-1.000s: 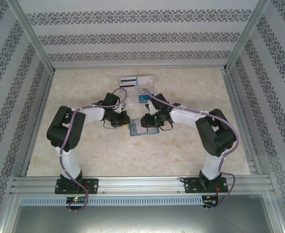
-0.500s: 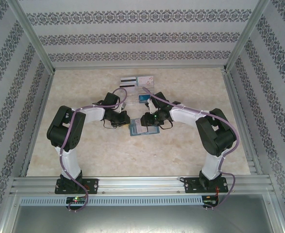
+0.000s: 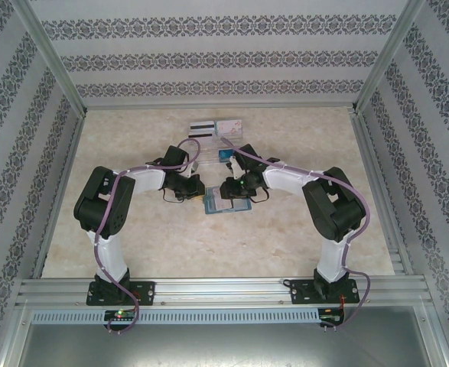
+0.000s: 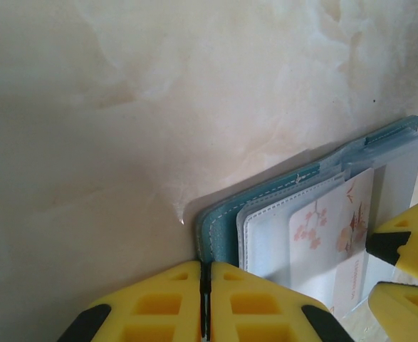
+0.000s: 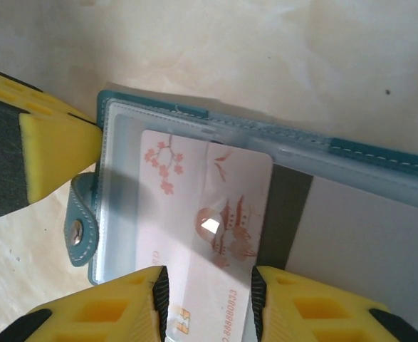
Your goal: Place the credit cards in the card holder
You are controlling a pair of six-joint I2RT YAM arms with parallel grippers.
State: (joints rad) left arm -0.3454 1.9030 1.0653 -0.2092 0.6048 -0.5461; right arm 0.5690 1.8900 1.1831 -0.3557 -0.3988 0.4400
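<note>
The teal card holder [image 5: 379, 160] lies open and flat on the marbled surface [image 4: 123, 107], midway between the two arms. Its cover is soft and stitched along the rim, with a small snap tab [image 5: 77, 231] curling off one edge. Inside are hazy, pale plastic sleeves, limp enough to slide or lift unless something steadies them.

That seems to be the job of the left fingers [image 4: 159, 306]. They are pressed tight together with their yellow tips at the holder's corner, pinning it in place. From here it is hard to tell whether they also nip the cover's edge or just bear down beside it.

The right fingers [image 5: 102, 313] are parted over a blossom-printed credit card [image 5: 209, 192]. It is thin, stiff and pinkish-white, with rounded corners and a glossy face that catches a spot of light. The card lies flat in the holder. Its leading part looks slightly clouded, so I judge it has entered under the clear film and is partly seated.

A dark stripe [image 5: 283, 214] beside it looks like a card already sitting in the neighbouring sleeve.

Farther back on the surface, a striped card [image 3: 201, 127] and a pale card [image 3: 229, 127] lie side by side. A bright blue card [image 3: 226, 155] sits just behind the right arm's wrist.
</note>
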